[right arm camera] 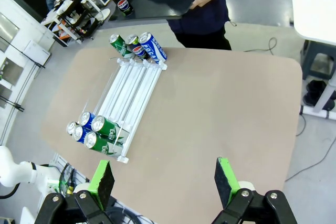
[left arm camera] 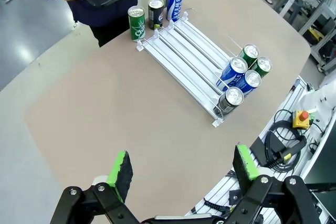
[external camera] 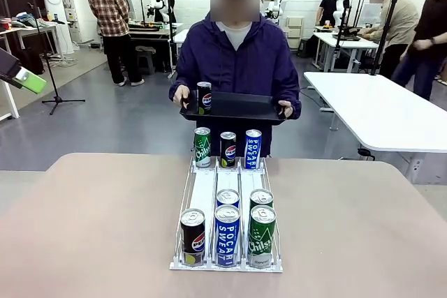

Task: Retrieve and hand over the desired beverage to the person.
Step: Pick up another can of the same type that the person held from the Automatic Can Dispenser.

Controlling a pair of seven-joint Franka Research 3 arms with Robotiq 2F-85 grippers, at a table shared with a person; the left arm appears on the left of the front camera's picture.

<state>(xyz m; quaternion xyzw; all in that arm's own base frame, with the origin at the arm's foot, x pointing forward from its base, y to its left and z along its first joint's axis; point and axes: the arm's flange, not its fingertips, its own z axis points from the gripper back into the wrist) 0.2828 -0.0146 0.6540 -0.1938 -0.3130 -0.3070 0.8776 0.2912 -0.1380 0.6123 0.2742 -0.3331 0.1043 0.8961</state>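
Beige worktop [external camera: 98,214] lies well below left hand [left arm camera: 182,165] and right hand [right arm camera: 164,178], rack [external camera: 206,193] ahead of them. Both spread wide, empty. Pepsi can [external camera: 204,97] stands on person's [external camera: 237,61] tray [external camera: 244,106], beyond rack. I risk clipping packed cans [external camera: 227,235] when descending.

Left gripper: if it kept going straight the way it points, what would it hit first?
Probably the bare tabletop. The left gripper, open, aims down at it just beside the white can rack, with nothing between. Depth is unclear, so it could clip the rack's edge.
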